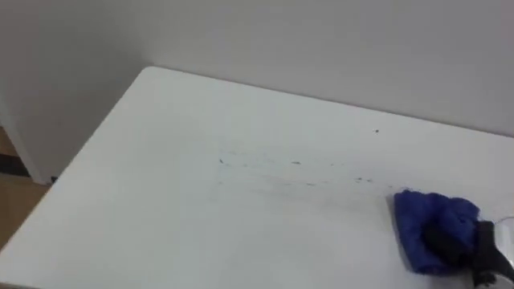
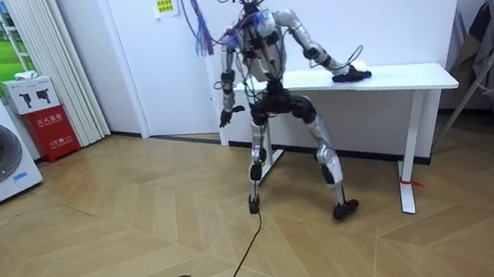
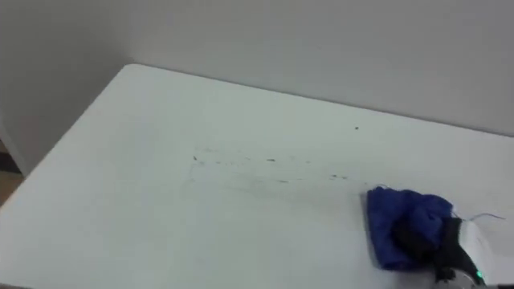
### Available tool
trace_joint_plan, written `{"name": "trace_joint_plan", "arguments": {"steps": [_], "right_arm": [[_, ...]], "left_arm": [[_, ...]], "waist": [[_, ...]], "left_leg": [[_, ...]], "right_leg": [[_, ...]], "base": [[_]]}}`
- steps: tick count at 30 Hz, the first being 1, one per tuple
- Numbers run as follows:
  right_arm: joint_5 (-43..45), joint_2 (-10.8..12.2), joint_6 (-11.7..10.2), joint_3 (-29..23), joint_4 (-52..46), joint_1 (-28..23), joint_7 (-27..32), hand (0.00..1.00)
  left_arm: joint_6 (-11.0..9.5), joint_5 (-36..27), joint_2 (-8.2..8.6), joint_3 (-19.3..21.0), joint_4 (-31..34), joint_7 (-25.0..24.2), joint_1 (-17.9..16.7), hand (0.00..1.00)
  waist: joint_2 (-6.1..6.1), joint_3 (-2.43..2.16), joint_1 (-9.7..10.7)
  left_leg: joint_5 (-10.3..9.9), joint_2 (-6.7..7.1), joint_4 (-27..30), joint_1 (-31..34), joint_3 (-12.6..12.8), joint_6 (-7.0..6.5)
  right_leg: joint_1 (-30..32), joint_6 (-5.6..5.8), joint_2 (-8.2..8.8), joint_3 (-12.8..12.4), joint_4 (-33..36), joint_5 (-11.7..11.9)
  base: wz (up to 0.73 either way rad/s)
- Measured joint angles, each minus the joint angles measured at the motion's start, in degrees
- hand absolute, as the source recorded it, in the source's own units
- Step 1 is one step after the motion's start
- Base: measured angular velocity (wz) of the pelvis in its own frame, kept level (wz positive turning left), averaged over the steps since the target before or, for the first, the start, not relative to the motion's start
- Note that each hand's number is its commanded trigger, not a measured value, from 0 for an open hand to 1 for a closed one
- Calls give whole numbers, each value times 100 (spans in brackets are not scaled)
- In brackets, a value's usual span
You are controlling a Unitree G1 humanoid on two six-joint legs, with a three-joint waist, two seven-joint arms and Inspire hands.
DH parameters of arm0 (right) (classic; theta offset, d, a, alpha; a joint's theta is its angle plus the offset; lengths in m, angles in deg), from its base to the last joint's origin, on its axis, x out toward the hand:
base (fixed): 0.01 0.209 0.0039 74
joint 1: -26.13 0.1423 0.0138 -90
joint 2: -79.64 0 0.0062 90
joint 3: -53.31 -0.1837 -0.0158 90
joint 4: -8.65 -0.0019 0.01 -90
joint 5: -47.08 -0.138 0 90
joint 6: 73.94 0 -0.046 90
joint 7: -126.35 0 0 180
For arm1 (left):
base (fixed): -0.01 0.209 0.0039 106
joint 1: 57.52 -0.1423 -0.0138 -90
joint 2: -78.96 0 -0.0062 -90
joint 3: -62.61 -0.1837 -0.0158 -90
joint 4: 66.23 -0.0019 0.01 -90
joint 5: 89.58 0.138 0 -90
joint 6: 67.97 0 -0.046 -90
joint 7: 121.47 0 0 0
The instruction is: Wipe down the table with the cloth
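Blue cloth [image 1: 430, 223] on table [image 1: 201, 217] under outstretched right hand [image 1: 480, 247], left hand [image 2: 225, 118] hanging

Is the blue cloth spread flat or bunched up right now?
Bunched: the blue cloth sits as a crumpled lump on the table, with the right hand on it.

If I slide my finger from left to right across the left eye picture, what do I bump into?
Wooden floor → white table, its left edge → faint smudgy marks → tiny dark speck → blue cloth → the robot's right hand, resting on the cloth's right part.
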State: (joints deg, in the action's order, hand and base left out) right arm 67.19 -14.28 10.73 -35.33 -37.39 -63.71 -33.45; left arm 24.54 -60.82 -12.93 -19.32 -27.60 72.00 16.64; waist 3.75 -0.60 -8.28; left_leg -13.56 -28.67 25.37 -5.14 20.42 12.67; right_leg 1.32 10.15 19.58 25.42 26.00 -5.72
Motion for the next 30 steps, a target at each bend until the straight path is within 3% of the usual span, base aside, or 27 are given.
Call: {"name": "trace_joint_plan", "arguments": {"steps": [1,2,3,4,5,6,7,8,9,10,11,15,17,18,20,23,26,28,30], "right_arm": [[142,13,4,65,-100,117,-56,100],[442,101,36,212,-276,342,-201,100],[711,169,127,324,-410,543,-351,100],[736,199,194,425,-423,668,-425,100],[805,217,342,628,-424,929,-596,100],[912,211,443,707,-424,1158,-779,100],[942,206,497,710,-426,1245,-850,100],[984,182,576,706,-435,1343,-931,100],[1066,170,595,697,-445,1388,-963,100],[1098,172,555,701,-446,1389,-969,100],[1109,168,476,701,-417,1394,-996,100],[896,103,-65,200,-169,855,-760,100],[754,12,-298,-218,16,344,-483,100],[582,-59,-353,-621,184,12,-339,100],[269,-161,-367,-1258,514,-368,-171,100],[-204,-295,-377,-1955,1139,-808,30,100],[-310,-374,-324,-2137,1212,-1022,31,100],[-313,-369,-170,-2055,1107,-886,34,100],[-328,-327,282,-1831,919,-612,85,100]], "left_arm": [[7,1,79,-6,0,-3,-4,0],[7,9,205,-76,-29,-25,3,0],[-3,65,365,-204,-26,-52,19,0],[-3,77,408,-299,-28,-60,31,0],[-8,84,445,-513,-29,-127,35,0],[0,78,502,-606,-13,-196,34,0],[7,70,541,-604,11,-213,20,0],[15,67,573,-595,77,-265,-21,0],[35,46,570,-564,132,-277,-105,0],[54,10,560,-517,151,-281,-157,0],[112,-105,560,-367,176,-286,-255,0],[186,-221,582,-16,-51,-273,-550,0],[198,-154,593,274,-67,-269,-754,0],[218,-157,587,563,-67,-265,-776,0],[223,-9,579,901,-19,-216,-748,0],[223,378,584,993,92,-110,-745,0],[216,526,604,956,120,-110,-652,0],[224,514,588,806,173,-105,-565,0],[236,448,582,424,200,-36,-468,0]], "waist": [[-78,8,-77],[-88,11,-96],[-10,49,-44],[-22,63,-14],[0,111,-5],[-36,112,-42],[-53,130,-82],[-144,140,-258],[-217,128,-372],[-239,110,-437],[-270,77,-505],[-216,44,-206],[-168,-22,-3],[-73,-73,163],[24,-122,338],[231,-114,509],[279,-105,530],[245,-98,514],[215,-79,423]], "left_leg": [[85,-116,-40,-23,-48,-171],[397,-181,-118,39,-206,-585],[456,-18,25,277,-368,-554],[396,149,129,379,-447,-537],[101,648,374,566,-644,-549],[-177,1113,579,762,-726,-611],[-284,1350,603,831,-724,-647],[-410,1820,491,889,-722,-819],[-440,2199,254,937,-741,-1084],[-351,2330,115,915,-787,-1206],[-220,2428,-208,794,-841,-1201],[162,2469,-1176,235,-852,-1124],[191,2456,-1352,5,-1016,-1094],[184,2465,-1406,-77,-1170,-1090],[182,2492,-1474,-147,-1331,-1088],[180,2537,-1486,-241,-1440,-1091],[144,2535,-1497,-335,-1443,-1098],[112,2528,-1510,-368,-1473,-1100],[103,2520,-1609,-426,-1434,-1100]], "right_leg": [[178,-188,-89,10,307,-201],[403,-431,-210,84,624,-537],[491,-586,-326,117,685,-711],[492,-622,-366,59,657,-751],[559,-646,-413,-3,585,-841],[562,-755,-506,-31,473,-816],[569,-800,-583,-55,398,-791],[588,-899,-720,-149,268,-731],[629,-968,-853,-236,131,-670],[642,-993,-919,-303,49,-633],[635,-1038,-1036,-405,-143,-539],[155,-1053,-1320,-373,-804,-326],[-173,-1049,-1387,-241,-1046,-326],[-378,-997,-1405,-118,-1147,-369],[-562,-944,-1441,-96,-1278,-412],[-841,-892,-1477,-136,-1438,-403],[-914,-883,-1489,-247,-1439,-398],[-925,-870,-1504,-256,-1451,-390],[-903,-878,-1524,-356,-1438,-374]], "base": [[-76],[-37],[-7],[8],[-8],[-20],[-40],[-55],[-64],[-68],[-37],[5],[49],[74],[66],[30],[-2],[-15],[-26]]}}
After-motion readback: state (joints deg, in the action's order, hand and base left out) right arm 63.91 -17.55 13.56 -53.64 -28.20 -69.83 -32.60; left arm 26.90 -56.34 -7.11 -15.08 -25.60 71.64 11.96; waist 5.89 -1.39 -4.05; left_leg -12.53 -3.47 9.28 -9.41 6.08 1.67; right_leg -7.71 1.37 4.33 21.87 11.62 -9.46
